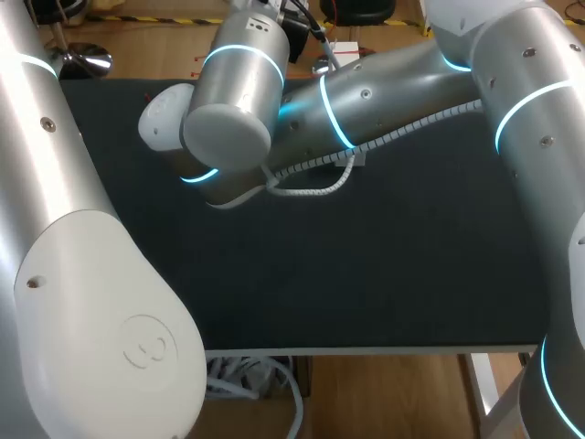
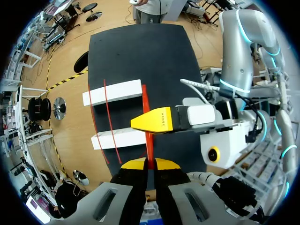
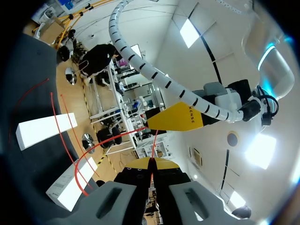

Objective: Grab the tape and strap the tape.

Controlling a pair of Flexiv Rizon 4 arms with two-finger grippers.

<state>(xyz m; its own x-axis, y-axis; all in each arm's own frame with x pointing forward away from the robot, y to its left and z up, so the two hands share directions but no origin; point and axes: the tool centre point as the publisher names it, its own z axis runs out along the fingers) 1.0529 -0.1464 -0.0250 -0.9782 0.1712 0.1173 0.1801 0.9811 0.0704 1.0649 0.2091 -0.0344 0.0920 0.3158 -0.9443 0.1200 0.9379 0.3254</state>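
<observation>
A thin red tape (image 2: 146, 101) runs taut from between my left gripper's (image 2: 150, 163) yellow tips, which are shut on it, out over the black table. My right gripper (image 2: 154, 120) sits just ahead of the left one on the same strand. In the right wrist view the red tape (image 3: 153, 143) rises from my right gripper (image 3: 151, 162), shut on it, toward the left gripper's yellow finger (image 3: 177, 117). More red strands (image 2: 106, 117) lie looped across two white blocks (image 2: 113, 92) (image 2: 120, 138). In the head view both grippers' fingers are out of frame past the top edge and only bits of the tape show.
The black table (image 1: 384, 274) fills the head view. My left arm (image 1: 82, 274) covers its left side, and my right arm (image 1: 366, 101) reaches across the back toward the left. The white blocks (image 3: 46, 129) (image 3: 70, 186) lie side by side near the table's edge.
</observation>
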